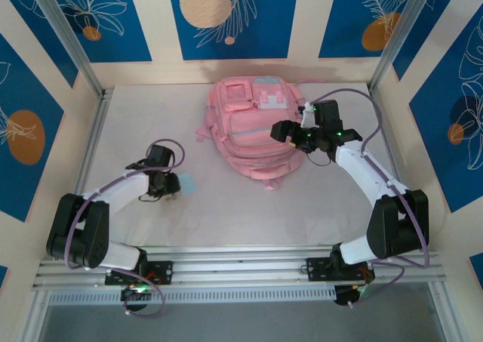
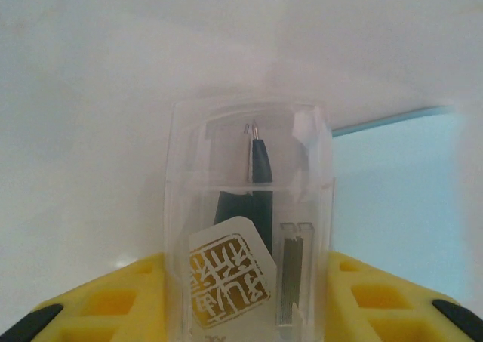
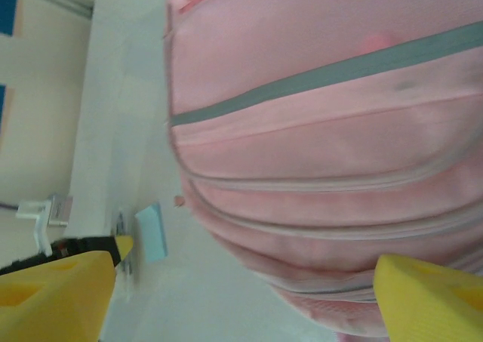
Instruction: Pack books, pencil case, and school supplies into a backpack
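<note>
Over on the left of the worktop (image 1: 226,217), the left pincer (image 2: 247,274) is down low with the clear packet (image 2: 249,206) sitting squarely between its yellow fingers (image 2: 113,304). Dark items and a gold seal label show through the plastic. Both fingers look flush against the packet's sides, but whether they truly pinch it I cannot tell. Just beside the packet lies the light-blue square (image 2: 400,198), flat on the surface, so this pick has to take one item and leave its neighbour alone. Across the way, the right pincer (image 3: 249,289) hangs wide open, holding nothing, over the right flank of the pink backpack (image 1: 245,127). The bag lies flat at mid-worktop, and its zips look closed. My read: that arm is stationed there to open or steady the bag for the packet.
</note>
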